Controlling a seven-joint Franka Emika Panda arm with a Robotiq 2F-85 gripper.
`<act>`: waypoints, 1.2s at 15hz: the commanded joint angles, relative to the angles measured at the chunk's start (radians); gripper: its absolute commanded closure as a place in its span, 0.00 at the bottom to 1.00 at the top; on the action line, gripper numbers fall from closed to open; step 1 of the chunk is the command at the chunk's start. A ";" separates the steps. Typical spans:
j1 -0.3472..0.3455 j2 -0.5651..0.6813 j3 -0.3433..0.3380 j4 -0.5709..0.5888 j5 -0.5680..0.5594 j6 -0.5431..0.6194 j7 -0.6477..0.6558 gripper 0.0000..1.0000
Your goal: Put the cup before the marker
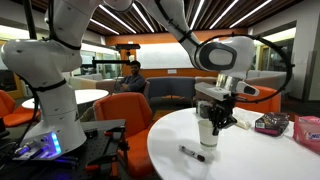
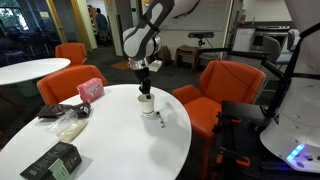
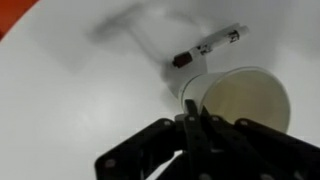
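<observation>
The white cup (image 1: 206, 131) stands upright near the edge of the round white table (image 1: 250, 155); it also shows in an exterior view (image 2: 146, 103) and in the wrist view (image 3: 238, 100). My gripper (image 1: 213, 113) comes down from above and is shut on the cup's rim, one finger inside and one outside (image 3: 190, 125). The black marker (image 1: 193, 153) lies flat on the table close to the cup, toward the table edge. In the wrist view the marker (image 3: 205, 49) lies just beyond the cup. I cannot tell whether the cup touches the table.
A pink box (image 2: 90, 90), a dark packet (image 2: 55, 111), a plastic bag (image 2: 70, 126) and a black box (image 2: 52, 160) lie on the far part of the table. Orange chairs (image 2: 225, 85) stand around it. The robot base (image 1: 50, 100) is beside the table.
</observation>
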 commanded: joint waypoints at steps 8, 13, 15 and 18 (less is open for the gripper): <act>0.007 -0.056 -0.026 -0.088 -0.099 -0.086 -0.002 0.99; 0.003 -0.119 -0.015 -0.212 -0.157 -0.012 -0.038 0.99; -0.009 -0.154 -0.004 -0.279 -0.145 0.045 -0.075 0.99; -0.021 -0.198 0.004 -0.359 -0.118 0.134 -0.113 0.99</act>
